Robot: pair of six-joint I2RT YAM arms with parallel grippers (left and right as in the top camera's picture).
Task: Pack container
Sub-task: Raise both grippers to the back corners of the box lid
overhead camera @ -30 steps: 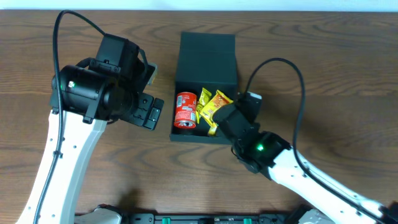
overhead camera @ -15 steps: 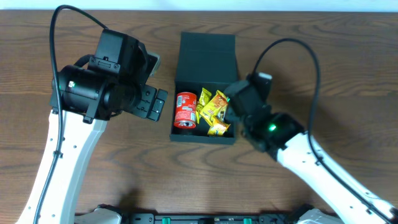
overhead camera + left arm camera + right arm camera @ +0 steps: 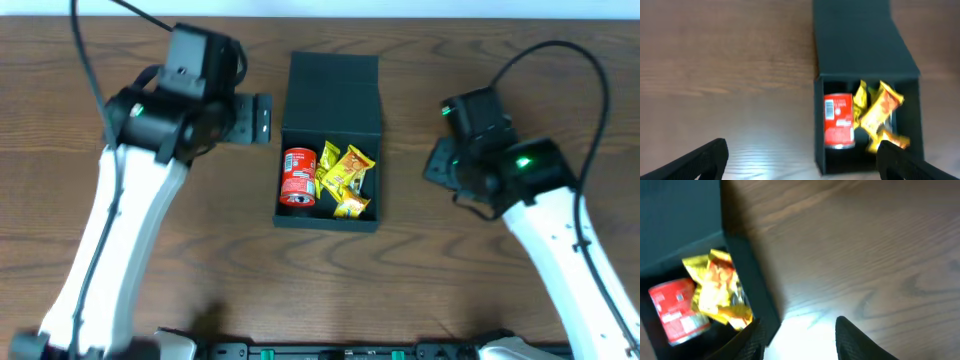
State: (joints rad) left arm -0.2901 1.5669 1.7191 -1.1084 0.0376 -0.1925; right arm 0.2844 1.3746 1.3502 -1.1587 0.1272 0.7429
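Left fingers (image 3: pixel 705 159) spread wide, empty; right fingers (image 3: pixel 852 344) parted, empty. Container (image 3: pixel 332 90) lies open mid-surface, holding red can (image 3: pixel 298 177) and yellow packets (image 3: pixel 345 172).

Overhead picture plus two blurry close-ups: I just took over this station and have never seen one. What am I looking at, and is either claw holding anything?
You are seeing two robot arms at a wooden table. The wide picture looks straight down. Each close-up comes from a camera on one arm's wrist, so the dark shapes at its bottom edge are that arm's own fingers. Between the arms sits a dark box with its lid flipped back, holding a red can and yellow snack packets. The left gripper and right gripper are both open and empty.
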